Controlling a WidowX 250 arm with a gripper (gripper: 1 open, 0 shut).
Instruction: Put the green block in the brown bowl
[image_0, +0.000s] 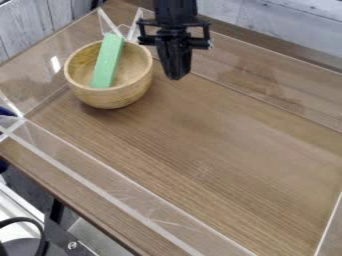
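Observation:
The green block (107, 62) leans inside the brown bowl (110, 86) at the upper left, one end resting on the far rim. My gripper (175, 70) hangs just right of the bowl, pointing down at the table, fingers shut with nothing between them. It does not touch the bowl or the block.
A clear plastic wall (80, 185) runs around the wooden table top (214, 150). Its folded corner piece (118, 22) stands behind the bowl. A pale wooden wall lies at the back.

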